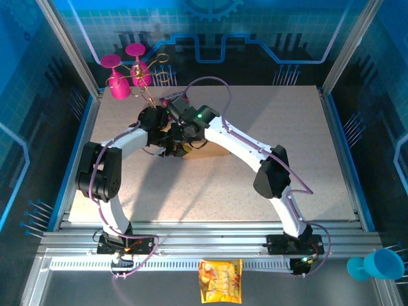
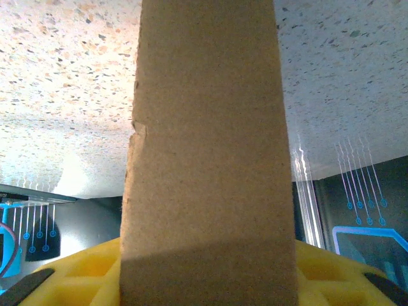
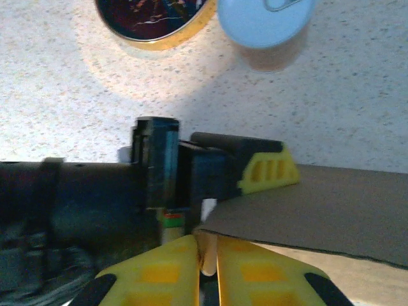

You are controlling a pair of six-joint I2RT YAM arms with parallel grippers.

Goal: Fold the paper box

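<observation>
**Inspector:** Position of the paper box (image 1: 207,153)?

**Assistant:** Middle of the table (image 1: 287,127), slightly left of centre, under the two wrists where the arms meet. From above, little more than its right-hand edge shows.

**Inspector:** Pincers?

**Assistant:** Right gripper (image 3: 205,254): fingers clenched on a thin cardboard edge, with one panel running off to the right. Left gripper (image 1: 169,150): one yellow finger (image 3: 271,171) lies on top of that panel. In its own camera a flap stands broadside across the gap, so I cannot tell whether it is clamped.

**Inspector:** Handling?

**Assistant:** Judged light, stiff across the panels and weak at the creases (a small nick shows on the flap's left edge). The surface is matt and unlikely to slip. Recommend holding flaps by the edge near the fold line, not by the corners, which would likely buckle.
</observation>
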